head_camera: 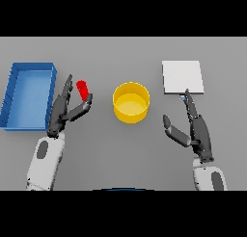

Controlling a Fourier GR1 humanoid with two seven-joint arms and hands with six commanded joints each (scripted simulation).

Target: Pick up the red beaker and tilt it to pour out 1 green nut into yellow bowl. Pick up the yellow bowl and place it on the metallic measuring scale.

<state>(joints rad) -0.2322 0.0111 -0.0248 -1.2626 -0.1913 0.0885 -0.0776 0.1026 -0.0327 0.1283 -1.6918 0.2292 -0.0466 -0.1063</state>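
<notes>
The red beaker stands left of the middle, small and slightly tilted. My left hand reaches up beside it with straight fingers on its left and the thumb under its right side, not closed on it. The yellow bowl sits at the table's middle; I cannot see a nut in it. The metallic measuring scale is a pale square plate at the back right. My right hand rests open below the scale, fingertips near its front edge, thumb spread left.
A blue rectangular bin stands at the far left, close to my left forearm. Grey table lies in front of the bowl between both arms.
</notes>
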